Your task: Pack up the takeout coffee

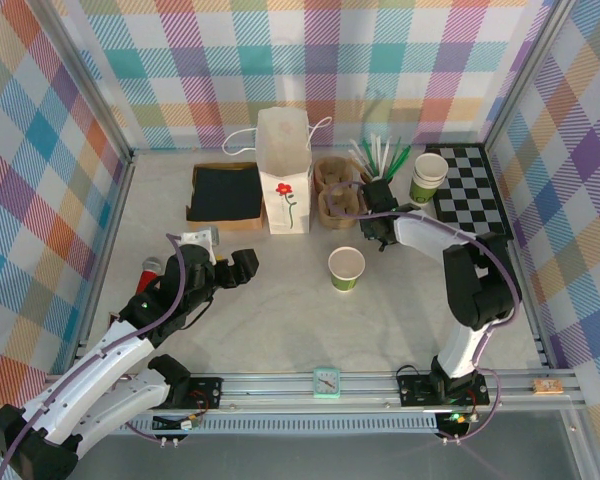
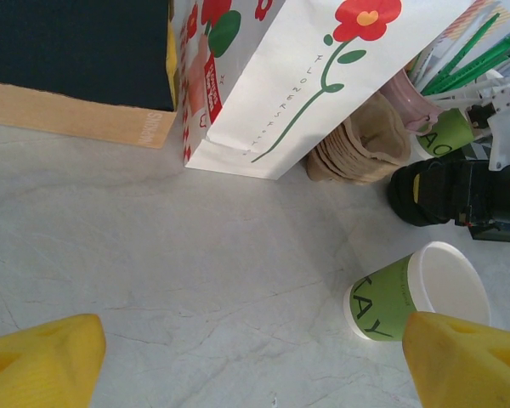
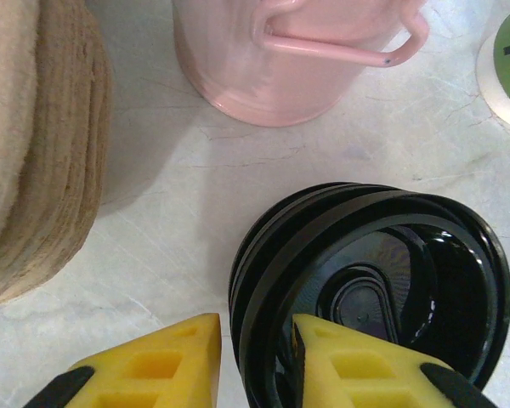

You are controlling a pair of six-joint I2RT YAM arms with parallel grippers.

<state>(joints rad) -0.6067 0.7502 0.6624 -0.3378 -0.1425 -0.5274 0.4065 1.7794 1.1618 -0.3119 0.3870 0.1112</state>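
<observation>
Your right end effector (image 3: 255, 336) is sitting narrow, its yellow fingers (image 3: 191, 340) straddling the near rim of the stack of black lids (image 3: 391, 255). One finger is lying over the top lid. The other is sitting outside the stack with a thin sliver of tabletop (image 3: 195, 195) showing beside it, so you cannot tell whether it is gripping.

Just beyond the lids, the pink cup (image 3: 272, 68) is standing upright and holding green and white straws (image 1: 380, 155). A pile of brown cardboard cup carriers (image 3: 34, 153) is sitting to its left and a short stack of green-and-cream cups (image 1: 429, 177) to its right.

Your left end effector (image 2: 253, 340) is hanging wide, with nothing between its fingers.

The open green-and-cream paper cup (image 1: 346, 268) is standing upright on the tabletop, near the right end effector but apart from it, a little closer to the arm bases. It is showing a pale inside and a green band with dark lettering.

Behind it, the white flower-printed bag (image 1: 284, 170) is standing upright, beside a flat cardboard box (image 1: 225, 192) lined in black.
</observation>
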